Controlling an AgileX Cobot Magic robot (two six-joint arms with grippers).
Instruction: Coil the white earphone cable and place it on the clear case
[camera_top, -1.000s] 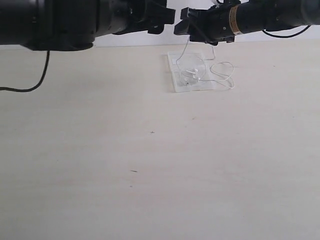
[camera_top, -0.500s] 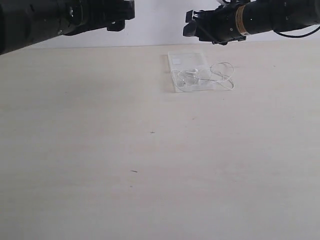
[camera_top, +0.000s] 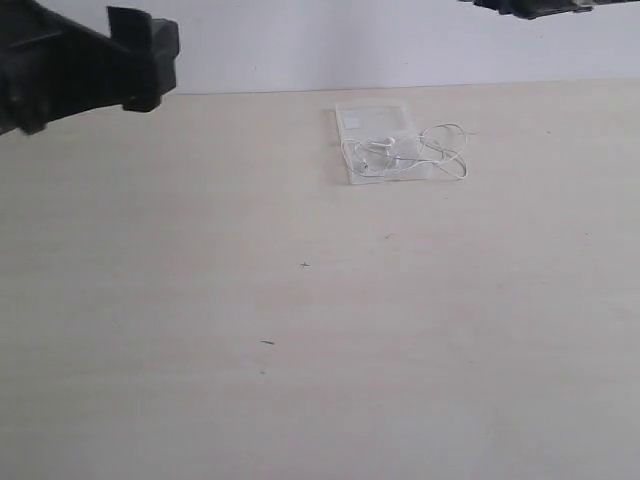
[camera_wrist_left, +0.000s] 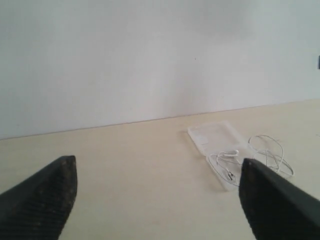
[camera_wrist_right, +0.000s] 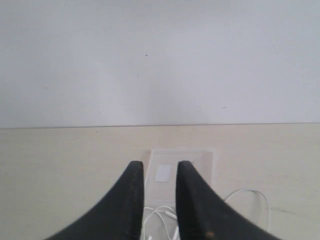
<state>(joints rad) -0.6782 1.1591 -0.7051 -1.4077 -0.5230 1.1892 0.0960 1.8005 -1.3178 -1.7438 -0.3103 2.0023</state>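
On the clear case (camera_top: 372, 122), at its end nearer the exterior camera, part of the white earphone cable (camera_top: 384, 152) lies in a loose tangle. The rest loops onto the counter (camera_top: 300, 300) just beside the case, on the right arm's side. The left pincer (camera_wrist_left: 156, 165) gapes wide and empty. The right pincer (camera_wrist_right: 160, 165) is narrow, with a slim gap and nothing in it. Both hang well apart from the case.

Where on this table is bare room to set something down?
The table is bare across the whole near half and the left side. It is crowded only at the far edge, right of middle: the clear case with the white earphone cable spilling off its right side.
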